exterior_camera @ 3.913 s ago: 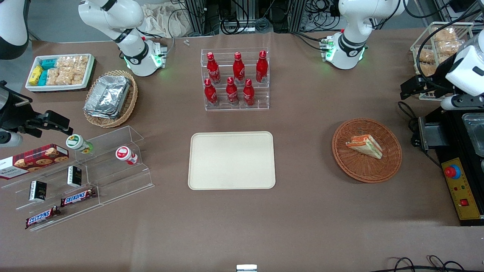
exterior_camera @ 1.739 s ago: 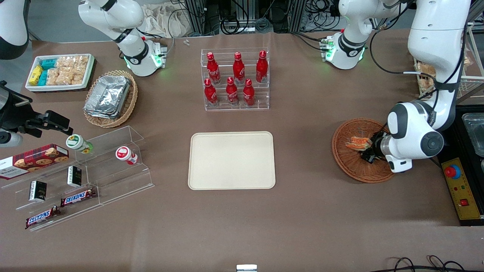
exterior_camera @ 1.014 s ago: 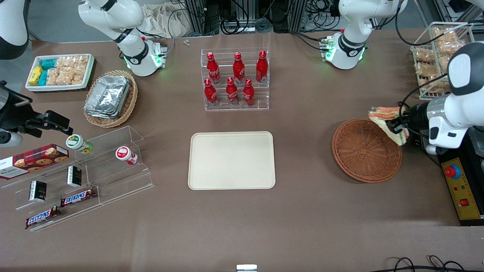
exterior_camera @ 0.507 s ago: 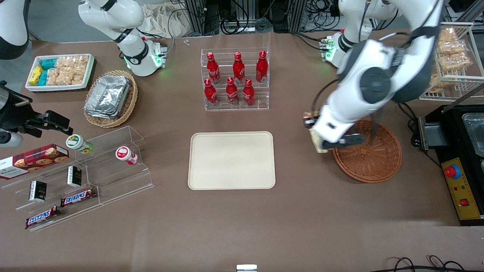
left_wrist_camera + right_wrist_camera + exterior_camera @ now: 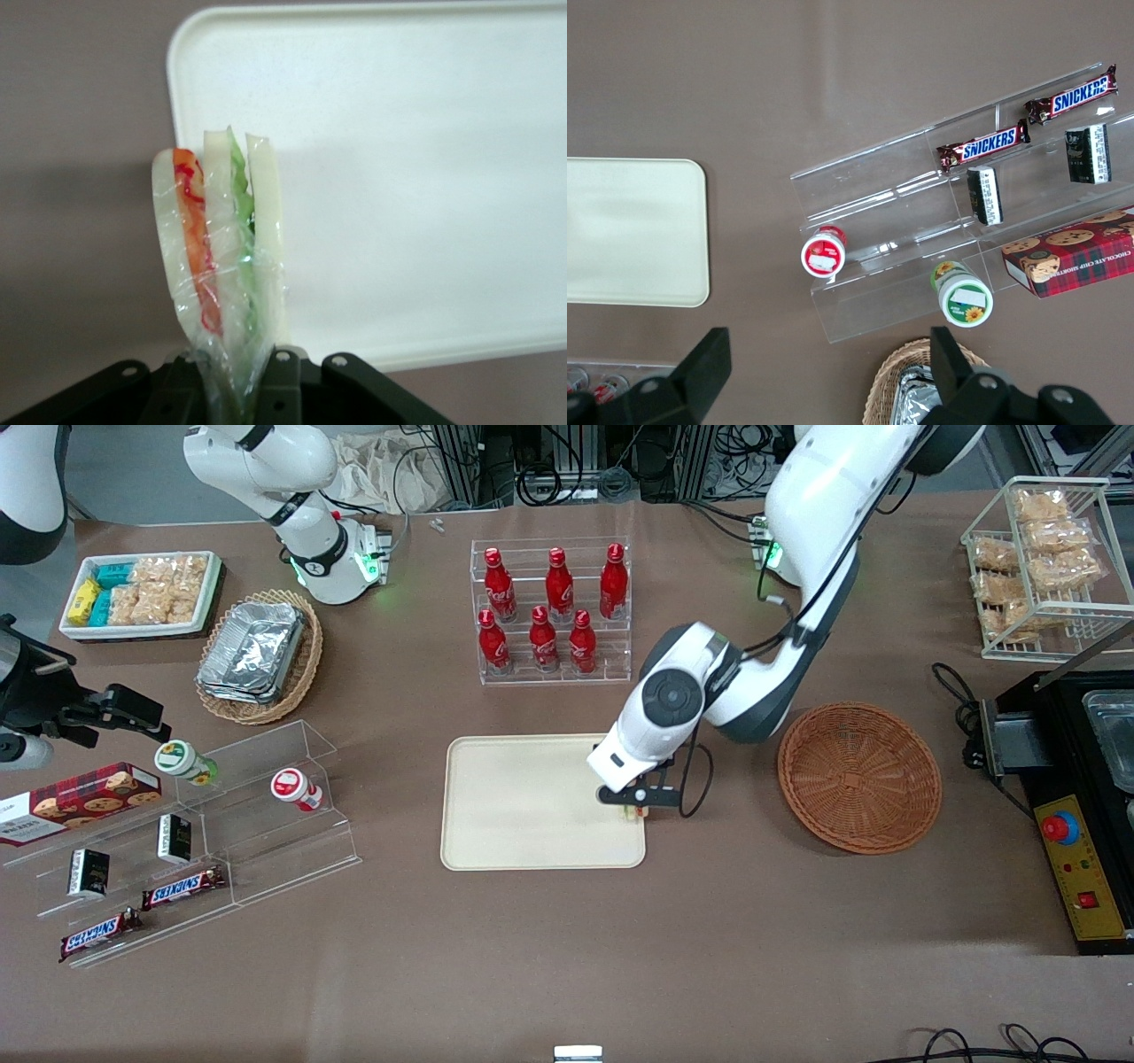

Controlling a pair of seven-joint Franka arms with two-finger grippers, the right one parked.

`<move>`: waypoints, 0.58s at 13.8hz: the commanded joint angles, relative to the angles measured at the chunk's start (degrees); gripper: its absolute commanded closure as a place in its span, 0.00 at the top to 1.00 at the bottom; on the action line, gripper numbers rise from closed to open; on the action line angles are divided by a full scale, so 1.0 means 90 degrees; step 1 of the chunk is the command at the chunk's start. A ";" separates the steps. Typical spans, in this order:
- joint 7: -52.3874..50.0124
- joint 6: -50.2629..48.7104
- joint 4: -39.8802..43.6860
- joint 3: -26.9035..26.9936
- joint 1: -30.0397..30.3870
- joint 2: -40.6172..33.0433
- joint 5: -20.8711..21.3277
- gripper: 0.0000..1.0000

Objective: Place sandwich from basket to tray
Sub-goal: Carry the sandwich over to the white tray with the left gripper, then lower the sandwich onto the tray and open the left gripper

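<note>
My left gripper [image 5: 633, 804] is shut on the wrapped sandwich [image 5: 221, 239], white bread with orange and green filling. It holds it just above the edge of the cream tray [image 5: 523, 806] that lies toward the basket. In the front view only a sliver of the sandwich [image 5: 633, 813] shows under the hand. In the left wrist view the gripper [image 5: 235, 381] pinches the wedge at its narrow end, with the tray [image 5: 425, 177] below. The reddish-brown basket [image 5: 859, 777] stands bare toward the working arm's end of the table.
A clear rack of red bottles [image 5: 551, 611] stands farther from the front camera than the tray. A tan basket of foil containers [image 5: 259, 654], a white snack tray [image 5: 142, 593] and clear steps with snacks [image 5: 195, 833] lie toward the parked arm's end. A wire rack [image 5: 1045, 567] and a black appliance [image 5: 1081, 779] sit beside the basket.
The gripper took the sandwich out of the basket, lifted it and carried it sideways to the tray's edge. The basket now holds nothing.
</note>
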 commanded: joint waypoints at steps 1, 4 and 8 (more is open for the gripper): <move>0.0007 0.0026 0.0424 0.0051 -0.0154 0.0447 0.0202 0.05; 0.0065 0.0281 0.0385 0.0060 -0.0154 0.0526 0.0222 1.00; -0.0003 0.0106 0.0434 0.0060 -0.0135 0.0148 0.0222 1.00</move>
